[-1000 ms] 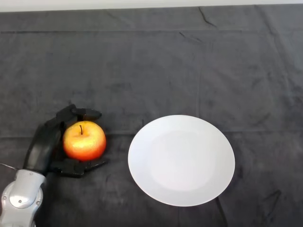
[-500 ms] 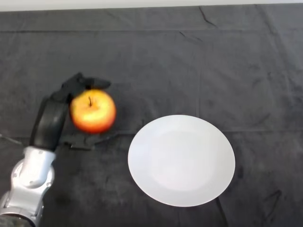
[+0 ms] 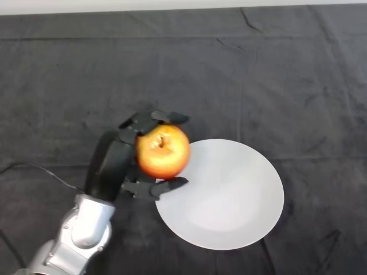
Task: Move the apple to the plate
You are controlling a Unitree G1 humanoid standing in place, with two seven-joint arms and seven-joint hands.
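A red and yellow apple (image 3: 163, 150) with a dark stem is held in my left hand (image 3: 118, 161), whose fingers and thumb curl round it. The hand holds the apple in the air over the left edge of the round white plate (image 3: 229, 200). My silver-grey arm comes in from the lower left. The plate lies flat on the dark cloth at the middle right with nothing on it.
The dark cloth (image 3: 258, 74) covers the whole table, with creases and folds. A pale strip of the table's far edge (image 3: 114, 6) runs along the top.
My left hand has lifted the apple off the cloth and carried it to the right, from the left side of the table to the plate's left edge.
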